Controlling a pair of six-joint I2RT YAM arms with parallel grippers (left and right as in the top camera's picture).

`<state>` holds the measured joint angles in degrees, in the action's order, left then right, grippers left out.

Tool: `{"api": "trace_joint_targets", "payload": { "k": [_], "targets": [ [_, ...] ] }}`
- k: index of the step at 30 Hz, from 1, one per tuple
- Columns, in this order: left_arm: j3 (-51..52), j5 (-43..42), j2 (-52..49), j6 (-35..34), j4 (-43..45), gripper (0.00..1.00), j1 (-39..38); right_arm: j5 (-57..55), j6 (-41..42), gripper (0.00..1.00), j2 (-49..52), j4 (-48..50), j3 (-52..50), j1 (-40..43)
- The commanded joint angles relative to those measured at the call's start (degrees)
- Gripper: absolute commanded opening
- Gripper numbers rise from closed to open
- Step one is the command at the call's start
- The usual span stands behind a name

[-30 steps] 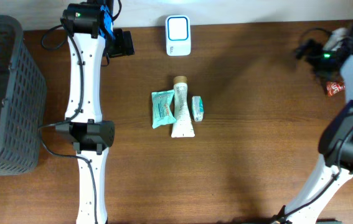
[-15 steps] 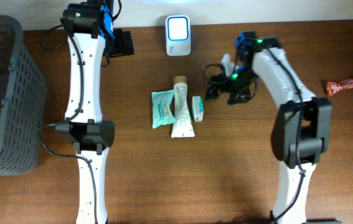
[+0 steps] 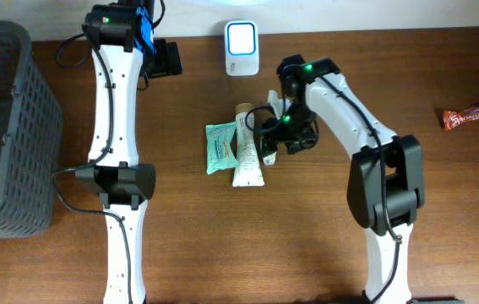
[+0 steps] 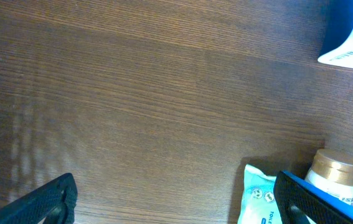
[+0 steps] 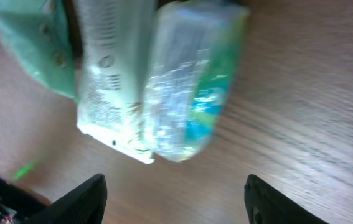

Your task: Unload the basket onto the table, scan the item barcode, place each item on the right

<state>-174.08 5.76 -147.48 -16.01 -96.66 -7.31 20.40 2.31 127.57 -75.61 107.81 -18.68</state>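
Hovering right gripper (image 5: 176, 186) above small green-and-white plastic-wrapped packet (image 5: 188, 81), mid-table, just beside white squeeze tube (image 5: 111, 68). Jaws spread, nothing pinched. Risk: a finger lands on the tube, grabbing both or skidding the packet. Left gripper (image 4: 173, 180) spread wide, empty.

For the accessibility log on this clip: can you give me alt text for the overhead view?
The right gripper hovers, jaws open, over a small packet lying beside a white tube and a teal pouch at centre. A white scanner stands at the far edge, a grey basket sits at the left, and the left gripper hangs open beside the scanner.
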Motion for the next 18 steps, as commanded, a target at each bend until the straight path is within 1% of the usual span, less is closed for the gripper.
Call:
{"api": "trace_joint_targets", "payload": {
  "k": [1, 5, 7, 10, 13, 15, 17, 18],
  "targets": [
    [-0.07, -0.39, -0.59, 0.50, -0.07, 0.99, 0.35, 0.26, -0.57, 0.68, -0.55, 0.96, -0.04, -1.55],
    [-0.07, -0.42, -0.59, 0.50, -0.07, 0.99, 0.35, -2.75, 0.57, 0.68, -0.55, 3.96, -0.04, -1.55],
    [-0.07, -0.42, -0.61, 0.50, -0.07, 0.99, 0.35, -5.05, 3.96, 0.68, -0.52, 5.97, -0.35, -1.60],
    [-0.07, -0.42, -0.59, 0.50, -0.07, 0.99, 0.35, -5.05, 5.73, 0.68, -0.52, 9.90, -2.23, -1.62],
    [-0.07, -0.39, -0.59, 0.50, -0.07, 0.99, 0.35, -5.01, 5.79, 0.68, -0.52, 11.63, -3.63, -1.62],
    [-0.07, -0.39, -0.61, 0.50, -0.07, 0.99, 0.35, -5.09, 7.28, 0.68, -0.52, 12.70, -4.70, -1.62],
    [-0.07, -0.39, -0.59, 0.50, -0.07, 0.99, 0.35, -5.25, 7.23, 0.64, -0.52, 13.51, -5.99, -1.62],
    [-0.07, -0.42, -0.61, 0.50, -0.07, 0.99, 0.35, -5.49, 7.26, 0.60, -0.52, 13.55, -6.38, -1.62]
  ]
}}
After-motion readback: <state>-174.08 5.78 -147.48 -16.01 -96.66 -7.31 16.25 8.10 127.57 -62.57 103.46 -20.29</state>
